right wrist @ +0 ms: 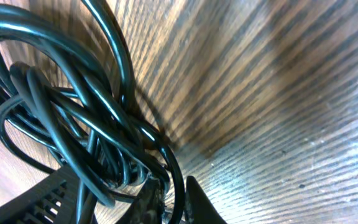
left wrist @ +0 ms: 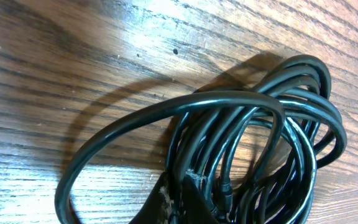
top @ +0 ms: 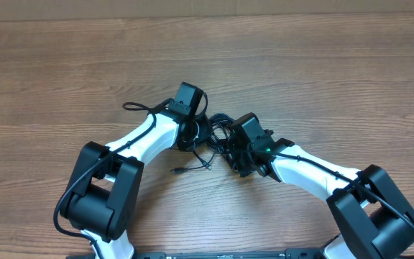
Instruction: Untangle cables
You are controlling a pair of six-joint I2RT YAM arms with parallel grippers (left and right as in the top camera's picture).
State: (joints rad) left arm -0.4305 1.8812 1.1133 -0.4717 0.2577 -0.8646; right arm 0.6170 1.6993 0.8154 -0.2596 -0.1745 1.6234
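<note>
The cables lie as a tangled black bundle on the wooden table, between my two grippers. One loose end with a small plug trails out to the front left. My left gripper is at the bundle's left side. In the left wrist view it is shut on one strand, and the coils loop ahead of it. My right gripper is at the bundle's right side. In the right wrist view it pinches a single strand at the edge of the knot.
The wooden table stretches to a back edge near the top of the overhead view. Both arm bases stand at the front. A thicker arm cable loops out beside the left wrist.
</note>
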